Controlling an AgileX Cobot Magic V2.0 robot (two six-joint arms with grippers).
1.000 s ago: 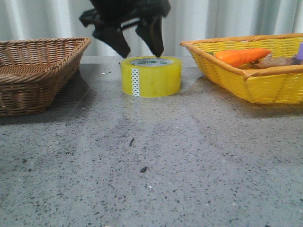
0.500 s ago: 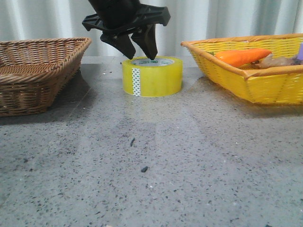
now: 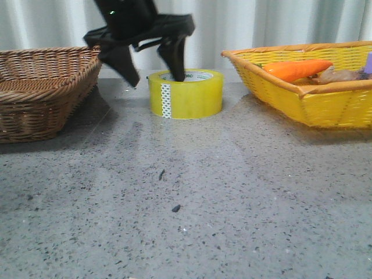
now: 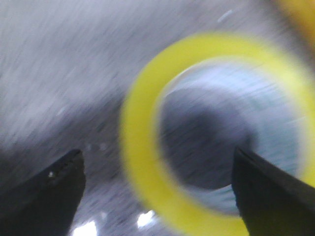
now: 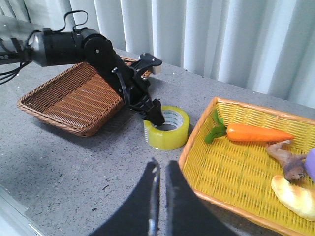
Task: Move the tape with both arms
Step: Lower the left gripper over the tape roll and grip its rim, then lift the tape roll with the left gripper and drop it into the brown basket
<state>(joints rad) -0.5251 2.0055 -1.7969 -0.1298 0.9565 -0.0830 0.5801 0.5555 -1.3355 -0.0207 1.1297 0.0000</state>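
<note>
The tape [image 3: 192,96] is a thick yellow-green roll lying flat on the grey stone table, between two baskets. My left gripper [image 3: 156,81] is open and straddles the roll's left wall. One finger [image 3: 176,64] dips into the white core and the other finger [image 3: 123,68] hangs outside, left of the roll. The blurred left wrist view shows the yellow ring [image 4: 142,162] passing between the two spread fingers of this gripper [image 4: 157,191]. My right gripper [image 5: 161,167] is shut and empty, high above the table near the yellow basket, looking down at the tape [image 5: 167,135].
A brown wicker basket [image 3: 40,87] stands at the left. A yellow basket [image 3: 302,99] at the right holds an orange carrot [image 3: 296,68] and other food items. A white curtain hangs behind the table.
My left gripper has come down and spread wider. Its right finger has moved from above the roll into the core, and its left finger has swung out to the left. The tape has stayed put.
</note>
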